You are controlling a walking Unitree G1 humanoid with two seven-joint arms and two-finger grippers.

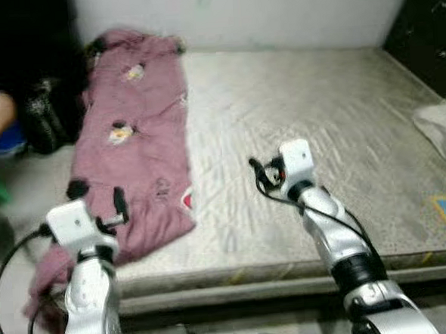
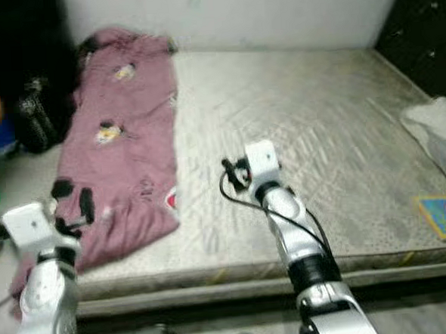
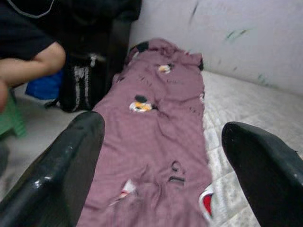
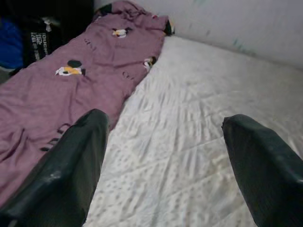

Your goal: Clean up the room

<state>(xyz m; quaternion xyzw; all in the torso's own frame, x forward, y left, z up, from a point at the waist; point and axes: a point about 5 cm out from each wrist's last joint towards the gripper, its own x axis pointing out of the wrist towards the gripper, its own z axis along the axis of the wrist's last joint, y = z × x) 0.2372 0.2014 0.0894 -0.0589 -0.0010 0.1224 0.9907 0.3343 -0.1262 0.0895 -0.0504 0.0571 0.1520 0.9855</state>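
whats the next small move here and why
Probably lower the left gripper onto the pink blanket. Its fingers are open right over the cloth, which hangs off the mattress edge, while the right gripper is open over bare mattress.

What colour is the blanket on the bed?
Mauve-pink blanket with small cartoon prints; clearest in the left wrist view.
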